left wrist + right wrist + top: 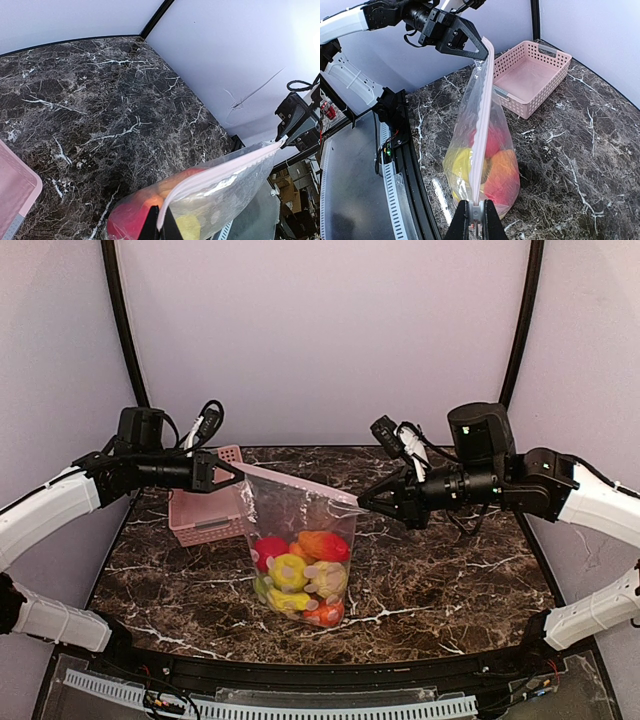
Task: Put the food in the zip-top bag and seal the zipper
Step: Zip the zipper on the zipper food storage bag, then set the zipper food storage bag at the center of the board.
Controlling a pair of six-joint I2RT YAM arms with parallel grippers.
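The zip-top bag [300, 525] hangs upright between both grippers, its bottom resting on the marble. The food [300, 575], red, yellow and orange toy pieces, sits inside it and shows in the right wrist view [495, 172]. My left gripper [238, 473] is shut on the left end of the pink zipper [300, 486], as the left wrist view shows [160, 220]. My right gripper [362, 502] is shut on the zipper's slider tab [476, 214] at the right end. The zipper [482, 120] runs taut and looks pressed together along its length.
The pink slotted basket [200, 520] stands empty behind the bag's left side, near my left gripper, and shows in the right wrist view [530, 75]. The table's front rail [300, 702] runs below the bag. Black frame posts [520, 330] stand at the back corners.
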